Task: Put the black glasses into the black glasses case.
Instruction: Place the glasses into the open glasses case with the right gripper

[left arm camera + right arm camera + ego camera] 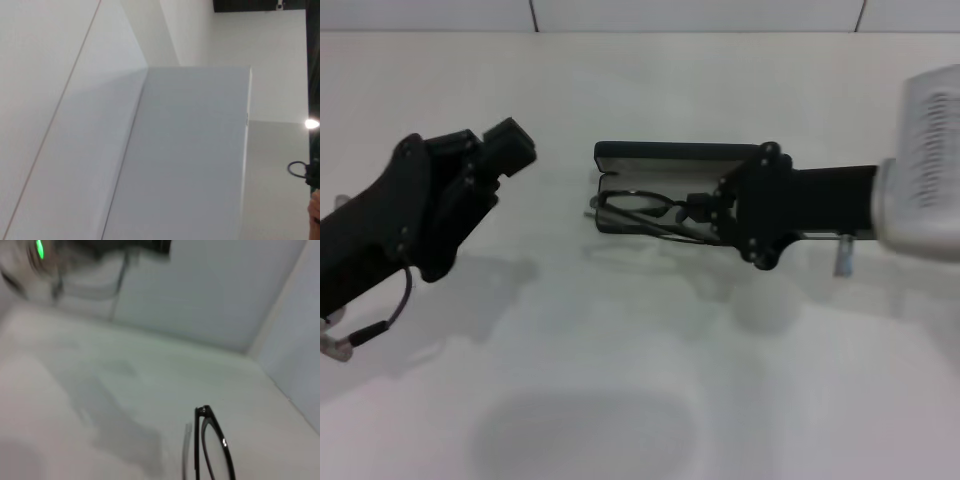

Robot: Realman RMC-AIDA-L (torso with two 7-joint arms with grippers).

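- The right claw (698, 208), in the centre of the head view, is mostly covered by its own black wrist housing. Its fingertips reach the glasses (638, 208) at the bridge and seem closed on the frame, but the dark parts run together there, so I cannot tell this for sure.
- The case (665, 155) stands open in the upper middle of the head view. Its lid is up at the back, with a pale lining inside. The right end of the case is hidden behind the right arm, and the lower tray is hard to make out under the glasses.
- The glasses sit at the open case, just below the lid, with one lens toward the left end of the case. Whether they rest in the tray or hang a little above it, I cannot tell.
- The glasses have a thin black frame and oval clear lenses. In the right wrist view only one lens and a hinge (212, 445) show, cut off at the lower edge.
- No writing can be read on the case.
- The left claw (510, 145) is at the upper left of the head view, above the white worktop (620, 380) and well apart from the case. I cannot tell how far it is open.
- The left wrist view shows mostly pale walls.
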